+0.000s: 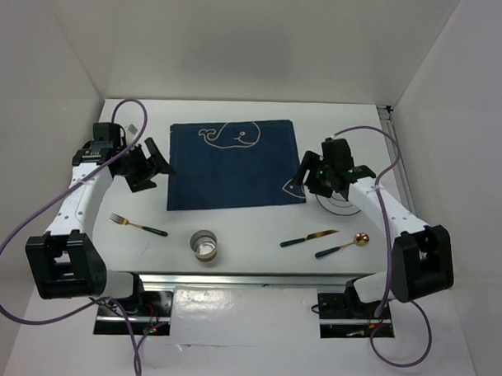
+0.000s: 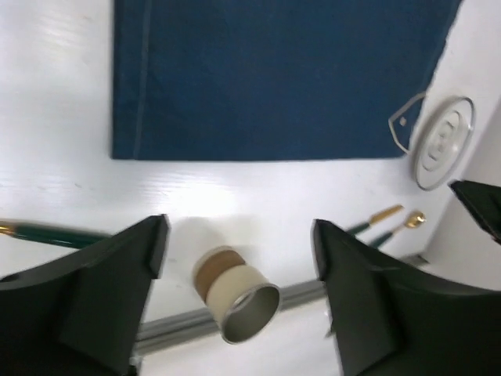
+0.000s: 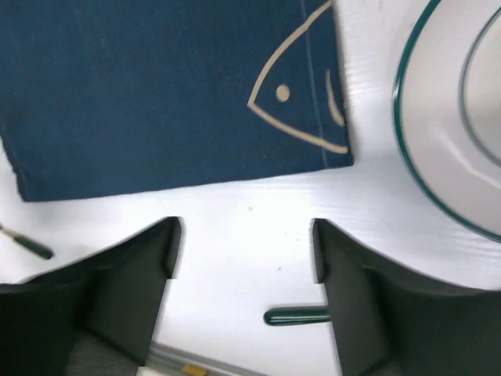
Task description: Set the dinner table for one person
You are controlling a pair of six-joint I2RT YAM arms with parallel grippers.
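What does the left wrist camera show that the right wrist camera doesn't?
Only the left wrist view: the cup, the spoon and the open left gripper. Only the right wrist view: the open right gripper. Both: the navy placemat, its fish drawing, the white plate and the dinner table.

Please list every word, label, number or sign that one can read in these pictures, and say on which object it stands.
None: no view shows a readable word, number, brand or label.
The placemat carries only line drawings, a whale and a fish, with no letters.
The plate and the cup show no marking that can be read.
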